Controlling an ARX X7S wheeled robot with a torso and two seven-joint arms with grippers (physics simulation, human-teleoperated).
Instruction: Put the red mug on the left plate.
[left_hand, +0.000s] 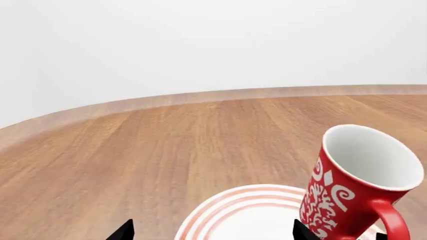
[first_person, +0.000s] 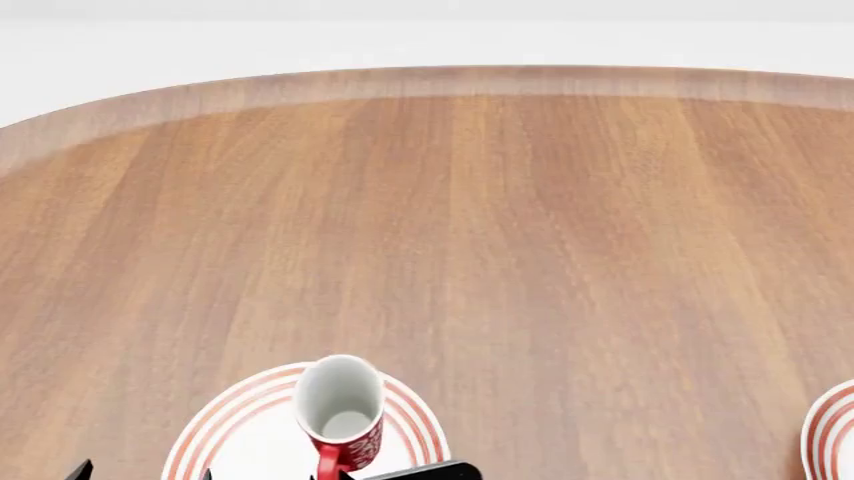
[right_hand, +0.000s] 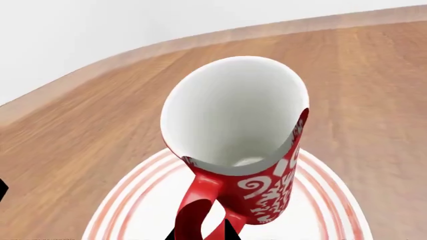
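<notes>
The red mug (right_hand: 267, 192), with a white swirly pattern and white inside, leans tilted over the left plate (right_hand: 133, 210). My right gripper (right_hand: 207, 232) is shut on its red loop handle, one black fingertip on each side. Whether the mug's base touches the plate is hidden. In the head view the red mug (first_person: 340, 410) stands over the ringed left plate (first_person: 220, 425) at the near edge, and a black part of the right gripper (first_person: 427, 470) shows beside it. My left gripper (left_hand: 213, 235) is open above the left plate (left_hand: 233, 215), with the red mug (left_hand: 353, 185) just past one fingertip.
A second ringed plate (first_person: 834, 430) shows partly at the right edge of the head view. The wooden table (first_person: 507, 230) stretches away to a curved far edge against a white background.
</notes>
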